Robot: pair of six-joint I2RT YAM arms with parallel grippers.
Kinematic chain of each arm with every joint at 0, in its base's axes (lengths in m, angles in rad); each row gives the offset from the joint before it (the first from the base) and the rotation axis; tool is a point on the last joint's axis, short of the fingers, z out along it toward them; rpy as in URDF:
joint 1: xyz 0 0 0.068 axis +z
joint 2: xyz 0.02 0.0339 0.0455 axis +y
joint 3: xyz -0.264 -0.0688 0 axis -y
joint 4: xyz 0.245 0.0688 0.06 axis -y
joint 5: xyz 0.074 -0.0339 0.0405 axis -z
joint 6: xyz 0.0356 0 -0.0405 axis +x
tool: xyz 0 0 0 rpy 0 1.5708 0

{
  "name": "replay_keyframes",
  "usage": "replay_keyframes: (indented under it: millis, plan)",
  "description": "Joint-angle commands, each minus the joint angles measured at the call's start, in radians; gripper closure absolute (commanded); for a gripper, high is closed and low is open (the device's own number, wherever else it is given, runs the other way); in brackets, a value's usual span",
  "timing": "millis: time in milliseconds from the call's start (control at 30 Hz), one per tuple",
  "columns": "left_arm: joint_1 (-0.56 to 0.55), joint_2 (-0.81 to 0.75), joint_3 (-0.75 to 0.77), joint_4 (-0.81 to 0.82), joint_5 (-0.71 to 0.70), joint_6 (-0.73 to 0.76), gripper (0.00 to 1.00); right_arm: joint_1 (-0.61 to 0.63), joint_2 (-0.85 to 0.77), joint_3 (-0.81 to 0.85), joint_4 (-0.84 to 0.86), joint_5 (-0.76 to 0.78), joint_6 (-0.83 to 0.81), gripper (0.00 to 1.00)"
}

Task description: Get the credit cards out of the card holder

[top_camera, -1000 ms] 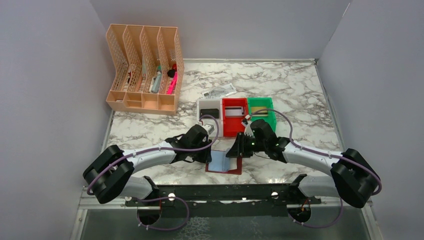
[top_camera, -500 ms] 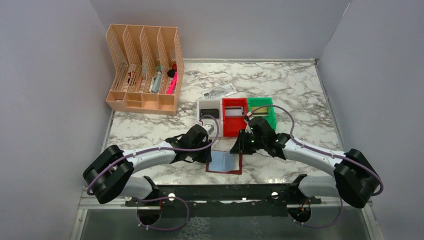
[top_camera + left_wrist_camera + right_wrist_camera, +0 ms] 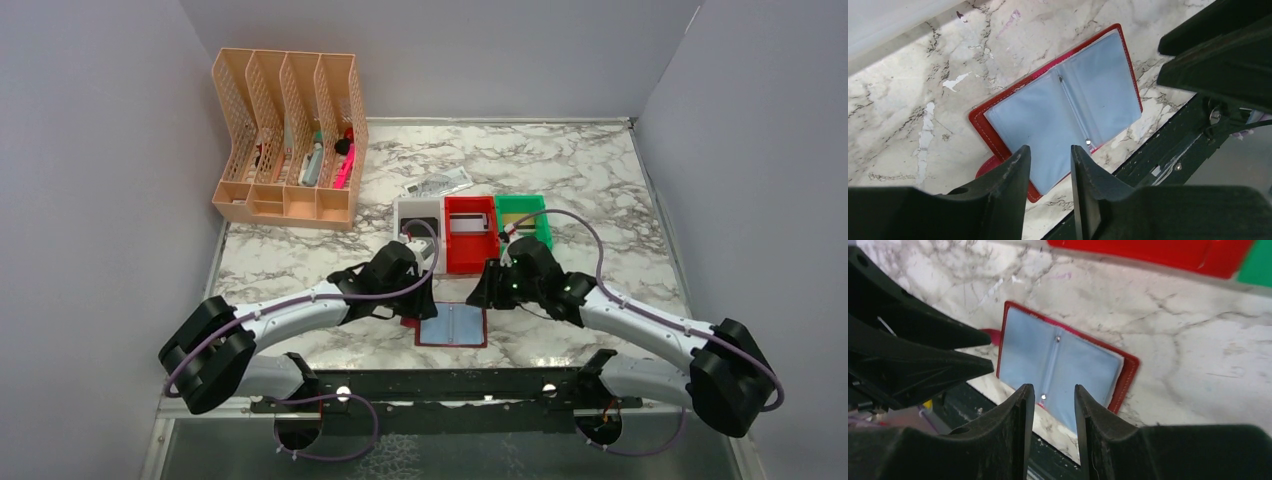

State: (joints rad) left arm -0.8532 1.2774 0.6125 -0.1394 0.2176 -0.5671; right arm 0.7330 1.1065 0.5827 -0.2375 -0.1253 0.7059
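At the far left of the counter (image 3: 600,170) stood a peach desk organiser (image 3: 285,140), well apart from the work. The left claw (image 3: 1049,152) hung just above the near left part of the card holder (image 3: 1063,105), its jaws parted a moderate way with nothing between them. The card holder lay opened flat at the near edge of the counter, between the two arms, its bluish clear sleeves facing up and its maroon cover showing only as a border. In both wrist views the sleeves looked bare, though a card tucked under the top leaf could not be ruled out from these angles. Just beyond the holder sat a row of three touching bins: a white bin (image 3: 404,212), a red bin (image 3: 470,258) and a green bin (image 3: 536,208). The credit cards (image 3: 468,225) seemed to lie in these bins, one dark and one pale, with the green bin's contents partly hidden by the right arm. The right claw (image 3: 1052,390) hovered over the holder's right half, likewise parted and empty. By this showing the removal looked finished or nearly so, with at most a check of the lower sleeves left.
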Motion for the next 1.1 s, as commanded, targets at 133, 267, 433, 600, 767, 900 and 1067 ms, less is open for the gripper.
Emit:
replay_keyframes:
  millis: [133,267,433,600,767,900,1067]
  plan:
    - [-0.003,0.058,-0.005,0.003,0.039,-0.034,0.56,0.003,0.171,-0.070,0.248,-0.268,0.049,0.59]
    - [-0.004,0.084,-0.010,0.010,0.053,-0.030,0.56,0.003,0.256,-0.053,0.202,-0.231,0.030,0.59]
    - [-0.007,0.120,-0.012,0.029,0.061,-0.030,0.56,0.003,0.305,-0.073,0.199,-0.210,0.030,0.59]
    - [-0.023,0.191,-0.025,0.057,0.068,-0.046,0.56,0.003,0.329,-0.091,0.206,-0.205,0.032,0.60]
    - [-0.047,0.260,-0.020,0.104,0.078,-0.061,0.56,0.003,0.356,-0.098,0.237,-0.229,0.035,0.62]
    - [-0.056,0.265,-0.013,0.103,0.046,-0.070,0.57,0.003,0.356,-0.101,0.239,-0.224,0.041,0.63]
    - [-0.056,0.213,0.016,0.006,-0.050,-0.047,0.57,0.003,0.307,-0.092,0.225,-0.209,0.036,0.63]
